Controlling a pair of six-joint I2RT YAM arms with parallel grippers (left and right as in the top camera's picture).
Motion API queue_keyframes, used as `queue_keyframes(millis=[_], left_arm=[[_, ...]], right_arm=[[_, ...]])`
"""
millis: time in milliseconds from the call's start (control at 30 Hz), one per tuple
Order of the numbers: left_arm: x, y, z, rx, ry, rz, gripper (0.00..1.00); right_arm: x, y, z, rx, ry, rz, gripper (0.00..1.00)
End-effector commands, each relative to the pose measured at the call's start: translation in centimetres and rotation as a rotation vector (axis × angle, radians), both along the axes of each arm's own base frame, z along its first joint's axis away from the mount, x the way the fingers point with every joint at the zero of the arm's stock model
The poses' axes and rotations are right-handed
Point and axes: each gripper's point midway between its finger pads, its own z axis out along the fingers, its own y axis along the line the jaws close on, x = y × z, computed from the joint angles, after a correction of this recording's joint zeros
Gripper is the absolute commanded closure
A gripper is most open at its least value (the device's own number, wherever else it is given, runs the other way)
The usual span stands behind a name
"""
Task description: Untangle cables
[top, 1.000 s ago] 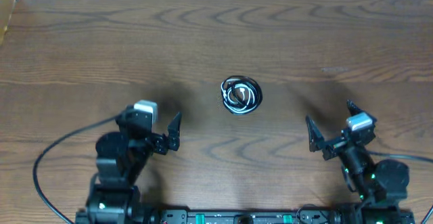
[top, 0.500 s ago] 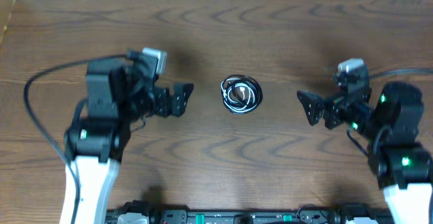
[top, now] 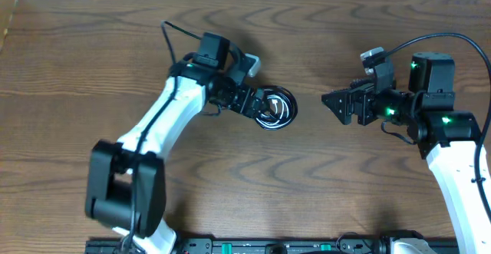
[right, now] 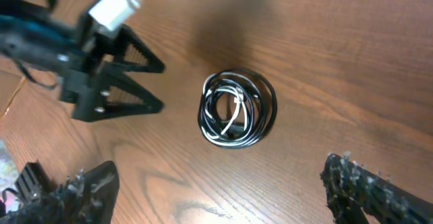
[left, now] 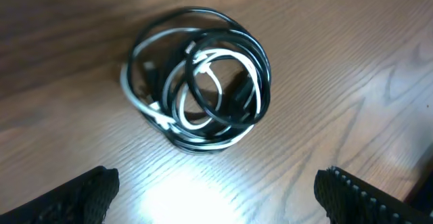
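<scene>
Tangled coil of black and white cables (top: 275, 108) on wooden counter (top: 345, 39), left tool (top: 258, 105) spread wide just beside it, right tool (top: 331, 107) released, well apart.

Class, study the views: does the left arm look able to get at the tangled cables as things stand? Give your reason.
Probably yes. The left gripper sits right beside the cables, jaws open wide, and nothing shows between them.
</scene>
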Motion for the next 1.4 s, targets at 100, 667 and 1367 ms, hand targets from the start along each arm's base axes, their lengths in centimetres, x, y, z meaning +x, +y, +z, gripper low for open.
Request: queue_keyframes(millis=[100, 667, 1367], left_arm=[[1.4, -0.6, -0.6, -0.022, -0.036, -0.023, 0.02], [4.1, -2.5, -3.5, 0.210, -0.371, -0.319, 0.39], [7.2, 0.0, 5.5, 0.221, -0.500, 0.092, 0.93]], right_arm=[[-0.1, 0.5, 0.7, 0.023, -0.004, 0.016, 0.09], [0.1, 0.1, 0.4, -0.002, -0.002, -0.006, 0.08], [1.5, 0.6, 1.9, 0.102, 0.020, -0.096, 0.09]])
